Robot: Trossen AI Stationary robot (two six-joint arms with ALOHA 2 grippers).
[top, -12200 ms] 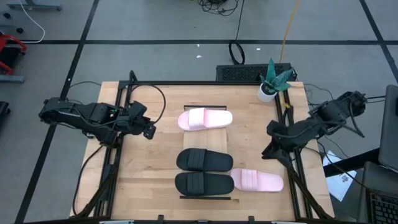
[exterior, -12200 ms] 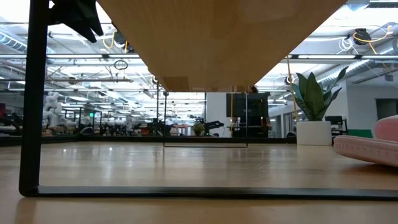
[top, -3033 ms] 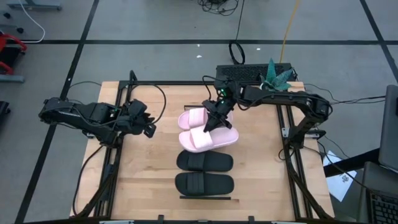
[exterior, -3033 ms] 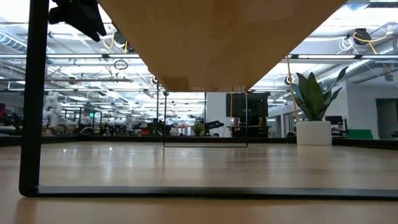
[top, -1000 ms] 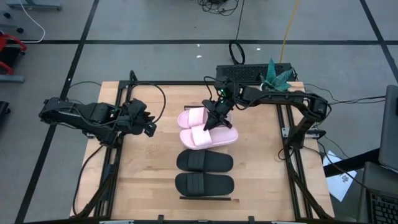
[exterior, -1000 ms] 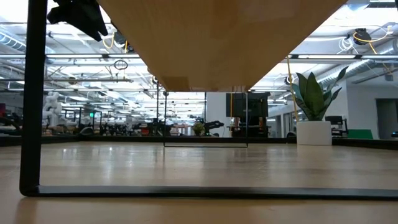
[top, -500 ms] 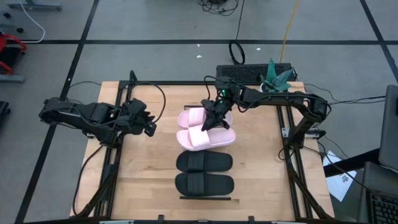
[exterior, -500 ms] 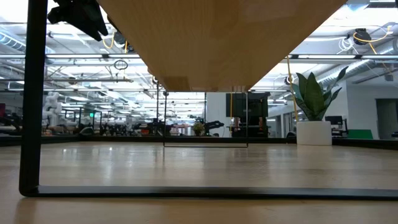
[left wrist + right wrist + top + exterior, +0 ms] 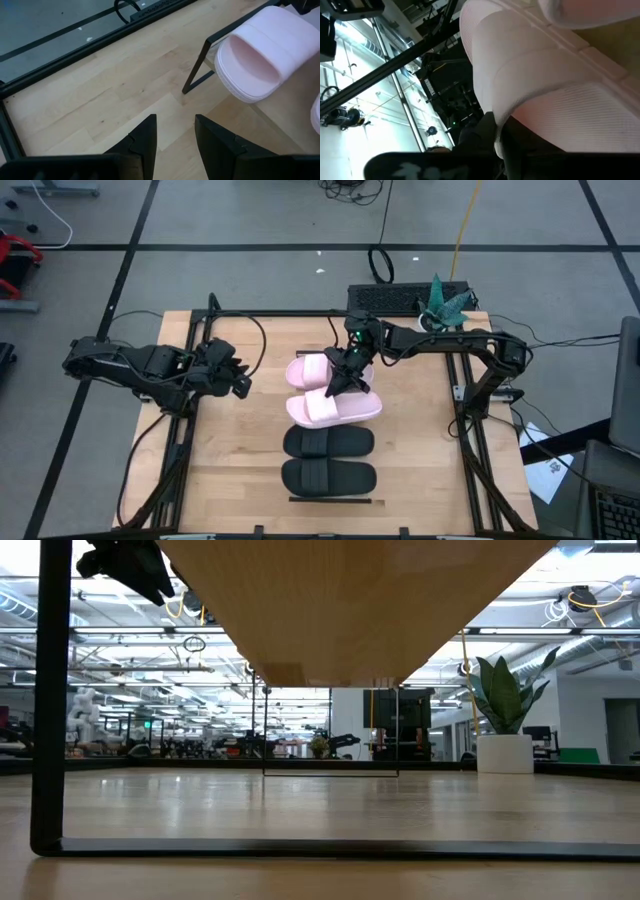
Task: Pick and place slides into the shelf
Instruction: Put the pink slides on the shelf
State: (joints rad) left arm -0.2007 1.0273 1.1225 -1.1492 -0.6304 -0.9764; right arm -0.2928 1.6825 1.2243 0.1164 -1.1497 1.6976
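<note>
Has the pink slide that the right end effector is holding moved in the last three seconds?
Yes. The pink slide held by the right end effector has edged slightly toward the nearer black slide, narrowing the gap.

Floor (image 9: 250, 220): grey, smooth, crossed by dark tape lines; one long line runs side to side at 12 o'clock of the table.
Cables (image 9: 350, 188): dark tangle on the floor at 12 o'clock; white cord (image 9: 50, 220) at 10 o'clock.
Potted plant (image 9: 440, 308): green leaves, white pot, at 1 o'clock on the tabletop (image 9: 240, 470) of pale wood.
Hall (image 9: 200, 730): large, open, bright overhead lighting, ceiling trusses and pipes, distant equipment.
Paper sheet (image 9: 550, 472): on the floor at 4 o'clock.
</note>
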